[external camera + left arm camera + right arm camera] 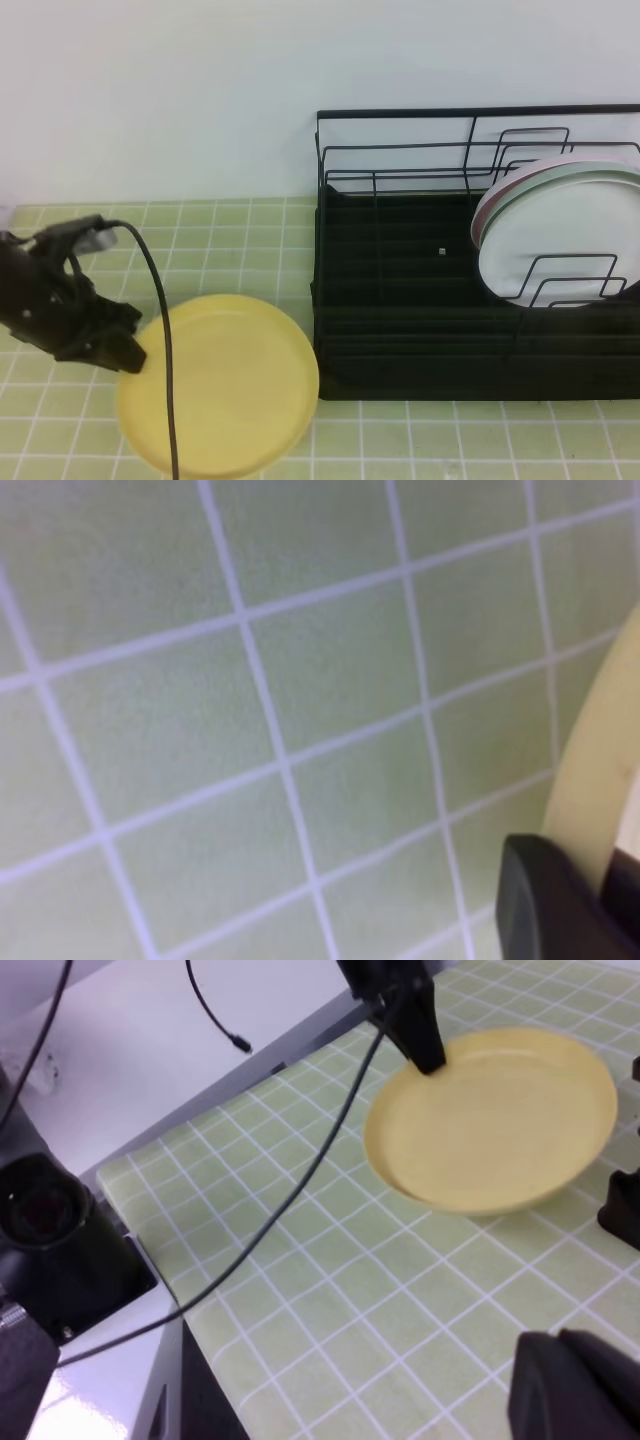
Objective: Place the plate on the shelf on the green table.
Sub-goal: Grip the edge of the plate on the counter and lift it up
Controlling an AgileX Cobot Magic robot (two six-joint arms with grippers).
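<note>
One end effector (128,350) clamps plate (225,395) rim.

The plate (225,385) looks like smooth pale-yellow plastic with a soft gloss on its raised rim. The bench (450,435) is laid with small light-green tiles, satin rather than shiny, set in white grout lines. The shelf (400,330) is thin black wire with a dull coated finish above a black ribbed tray base. In it, at the right, a white plate (555,240) has a smooth, glossy face. The left tool (128,352) is matt black, plastic-looking.
</note>
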